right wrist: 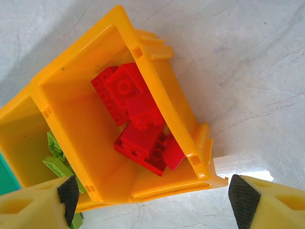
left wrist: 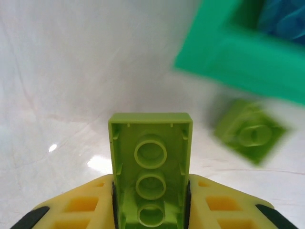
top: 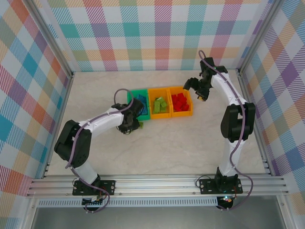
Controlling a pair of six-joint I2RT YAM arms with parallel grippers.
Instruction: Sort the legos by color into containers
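Left pincer [left wrist: 150, 210] — clamped on lime brick [left wrist: 150, 143], hollow underside showing | right pincer [right wrist: 155, 198] — agape, empty

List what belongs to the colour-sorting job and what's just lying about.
Job: lime green plastic brick in left gripper; loose lime brick; green plastic bin, blue bricks; middle orange plastic bin, lime bricks; right orange plastic bin, red bricks.
Background: marbled tabletop, plaid walls.
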